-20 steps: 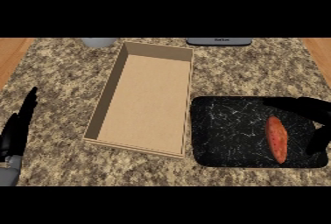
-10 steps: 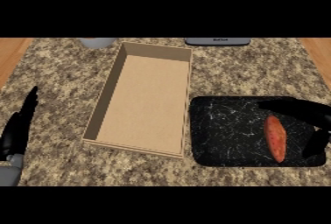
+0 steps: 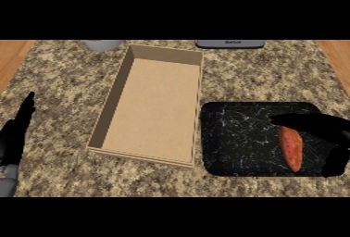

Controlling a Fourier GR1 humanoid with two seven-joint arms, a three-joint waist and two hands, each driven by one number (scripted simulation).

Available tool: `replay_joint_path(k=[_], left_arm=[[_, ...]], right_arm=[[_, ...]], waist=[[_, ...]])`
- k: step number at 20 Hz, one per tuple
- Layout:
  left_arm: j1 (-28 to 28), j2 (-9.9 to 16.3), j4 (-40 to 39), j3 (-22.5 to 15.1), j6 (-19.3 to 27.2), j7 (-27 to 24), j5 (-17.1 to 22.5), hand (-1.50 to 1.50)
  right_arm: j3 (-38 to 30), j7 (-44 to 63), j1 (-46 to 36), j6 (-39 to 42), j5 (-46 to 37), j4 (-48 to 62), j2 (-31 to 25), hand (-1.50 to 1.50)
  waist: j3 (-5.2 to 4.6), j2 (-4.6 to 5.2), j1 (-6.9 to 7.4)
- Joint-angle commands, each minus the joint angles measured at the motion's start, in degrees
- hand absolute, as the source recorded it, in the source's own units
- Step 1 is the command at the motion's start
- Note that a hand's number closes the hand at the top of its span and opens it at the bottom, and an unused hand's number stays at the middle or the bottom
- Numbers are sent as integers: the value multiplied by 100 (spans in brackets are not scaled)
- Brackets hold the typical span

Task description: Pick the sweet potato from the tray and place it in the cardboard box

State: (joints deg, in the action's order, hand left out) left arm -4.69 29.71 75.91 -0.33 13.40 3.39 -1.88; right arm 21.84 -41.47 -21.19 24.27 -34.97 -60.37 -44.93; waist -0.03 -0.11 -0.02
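An orange sweet potato point(image 3: 292, 149) lies lengthwise on the right side of the black speckled tray point(image 3: 236, 141). My right hand point(image 3: 325, 129) hovers over the tray's right edge, its fingers stretched leftward above the potato's top end and its thumb hanging down past the potato's right side; nothing is held. The open cardboard box point(image 3: 152, 102) stands empty just left of the tray. My left hand point(image 3: 15, 134) rests open at the left edge, fingers pointing up.
A grey round object point(image 3: 104, 44) and a dark flat device point(image 3: 230, 44) sit at the counter's far edge behind the box. Wooden strips point(image 3: 14, 55) border the granite counter on both sides.
My right hand has moved left over the tray, its fingers now reaching across the top of the sweet potato. The left hand has drifted slightly; potato and box are unmoved.
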Motion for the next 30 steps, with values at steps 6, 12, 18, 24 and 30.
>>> replay_joint_path(k=[6, 12, 18, 24, 30], left_arm=[[-278, -244, -153, 188, -49, 28, -371, 0], [-129, -361, -51, 232, -155, 5, -421, 0], [-224, -285, 2, 372, -364, 218, -468, 0], [-395, -402, -105, 277, -408, -47, -512, 0], [-438, -503, -184, 265, -315, 15, -631, 0]], right_arm=[[-27, 358, -259, 330, -671, 533, 705, -150], [-397, 598, 298, -1107, -876, 47, 1231, 150], [-866, 245, -207, -1624, -1105, 624, 1315, 150], [-812, 355, -2187, -1708, -1620, 2124, 1894, 150], [-1397, 266, -3101, -2687, -1601, 2888, 2013, 150]], waist=[[4, 24, 43], [4, 11, 12], [7, 26, 47], [16, 133, 358], [12, 97, 253]])
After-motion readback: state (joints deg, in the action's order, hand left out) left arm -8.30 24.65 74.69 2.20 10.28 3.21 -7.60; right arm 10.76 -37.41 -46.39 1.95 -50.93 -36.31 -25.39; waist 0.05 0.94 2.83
